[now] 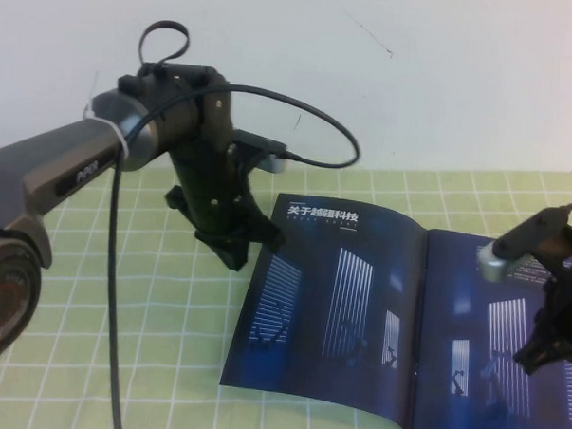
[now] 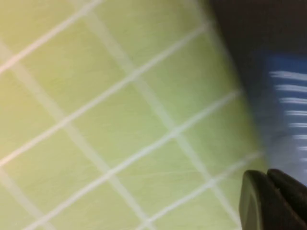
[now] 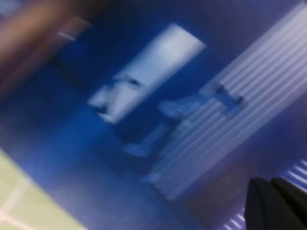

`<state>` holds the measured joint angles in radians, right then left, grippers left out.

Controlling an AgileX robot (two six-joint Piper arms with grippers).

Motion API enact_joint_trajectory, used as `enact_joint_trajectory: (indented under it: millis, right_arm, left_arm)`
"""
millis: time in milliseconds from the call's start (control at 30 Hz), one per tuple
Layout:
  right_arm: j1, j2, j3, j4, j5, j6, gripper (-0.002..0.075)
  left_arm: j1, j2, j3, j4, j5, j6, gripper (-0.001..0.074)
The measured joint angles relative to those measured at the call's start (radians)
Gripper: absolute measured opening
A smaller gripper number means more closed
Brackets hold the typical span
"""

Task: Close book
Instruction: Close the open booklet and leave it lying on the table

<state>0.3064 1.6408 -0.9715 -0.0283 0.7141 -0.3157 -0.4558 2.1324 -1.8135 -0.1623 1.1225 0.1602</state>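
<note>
A dark blue book [image 1: 339, 302] lies open, inside pages up, on the green checked mat [image 1: 101, 311]; white lettering marks its left half. My left gripper [image 1: 235, 252] points down just outside the book's far left corner, fingers pressed together with nothing between them. In the left wrist view the left gripper [image 2: 271, 191] hangs over the mat [image 2: 96, 120], with the book's edge [image 2: 288, 110] beside it. My right gripper [image 1: 544, 356] hovers over the book's right half, also shut and empty. The right wrist view shows the right gripper [image 3: 273, 196] above the printed blue inside page.
A white wall [image 1: 415, 78] rises behind the mat. A black cable [image 1: 309, 111] loops from the left arm over the mat's back edge. Bare mat lies to the left of and in front of the book.
</note>
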Motion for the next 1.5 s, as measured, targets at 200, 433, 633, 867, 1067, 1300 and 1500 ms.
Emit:
enact_joint_trajectory:
  millis: [200, 433, 633, 867, 1067, 1300, 1500]
  right_arm:
    - [-0.032, 0.052, 0.052, -0.079, -0.029, 0.078, -0.0003]
    - [-0.038, 0.092, 0.145, -0.062, -0.136, 0.091, -0.0003]
    - [-0.038, 0.102, 0.153, -0.004, -0.204, 0.095, -0.0003]
    - [-0.038, 0.102, 0.153, 0.036, -0.255, 0.097, -0.0003]
    - [-0.038, 0.102, 0.153, 0.038, -0.258, 0.097, -0.0003]
    - [-0.038, 0.106, 0.153, 0.044, -0.26, 0.097, -0.0003]
    - [-0.038, 0.109, 0.153, 0.053, -0.263, 0.097, -0.0003]
  left_arm:
    - [0.064, 0.02, 0.0, 0.007, -0.022, -0.049, -0.0004]
    - [0.081, 0.066, 0.002, -0.15, -0.028, -0.012, -0.0004]
    - [0.079, 0.1, 0.002, -0.358, 0.008, 0.095, -0.0004]
    - [0.079, 0.092, 0.002, -0.604, 0.056, 0.241, -0.0004]
    - [0.079, 0.012, 0.002, -0.266, -0.037, 0.096, -0.0004]
    - [0.081, 0.03, 0.002, 0.039, -0.02, -0.024, -0.0004]
    - [0.081, 0.102, 0.002, -0.011, -0.014, -0.037, -0.0004]
